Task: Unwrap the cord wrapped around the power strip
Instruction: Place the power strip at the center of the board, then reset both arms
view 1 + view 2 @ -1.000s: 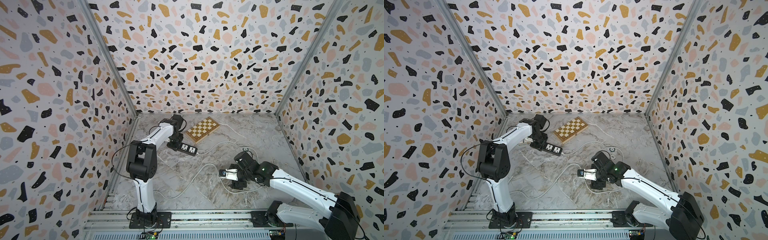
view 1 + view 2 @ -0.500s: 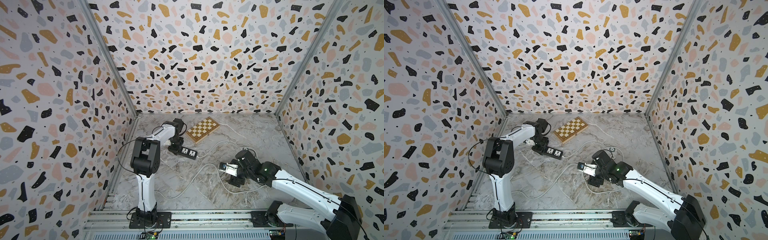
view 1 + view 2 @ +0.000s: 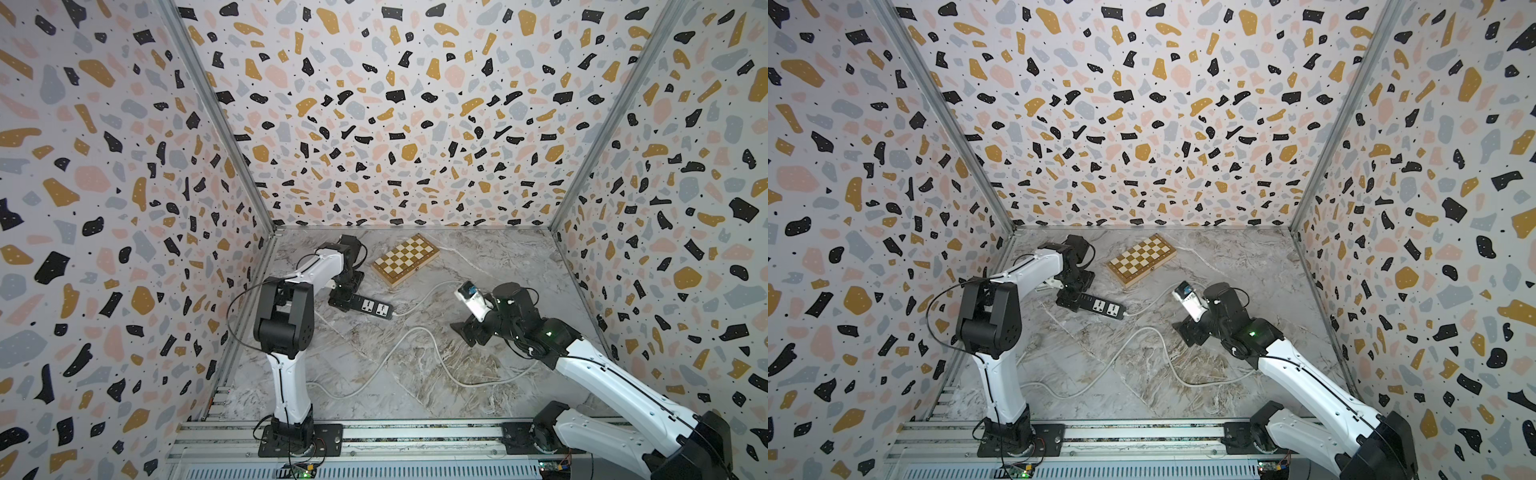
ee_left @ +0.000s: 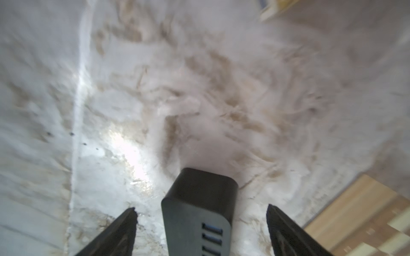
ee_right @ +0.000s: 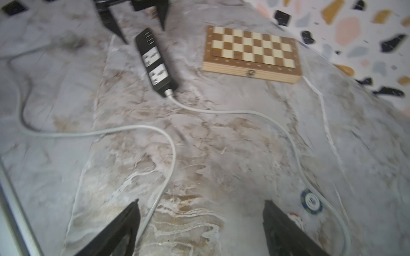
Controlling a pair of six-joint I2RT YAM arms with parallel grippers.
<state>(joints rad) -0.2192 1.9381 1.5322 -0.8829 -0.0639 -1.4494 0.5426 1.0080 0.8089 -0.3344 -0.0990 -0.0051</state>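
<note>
Cord (image 5: 221, 112) lies slack in loops on the tabletop (image 3: 498, 257) beneath your right tool (image 5: 202, 201), jaws apart, empty. Farther off, the power strip (image 3: 371, 307) lies flat, its long axis running between your left tool's (image 4: 200, 208) spread jaws, untouched.

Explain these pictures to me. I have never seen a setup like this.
Two white robot arms stand at the near edge of a marble table, each ending in a two-fingered gripper. Two pictures look down from above; two come from wrist cameras. On the table lie a black power strip, its loose white cord, a chessboard and a poker chip. The left gripper stands open astride the strip's port end, not gripping it. The right gripper is open and empty. Nothing is held.
</note>
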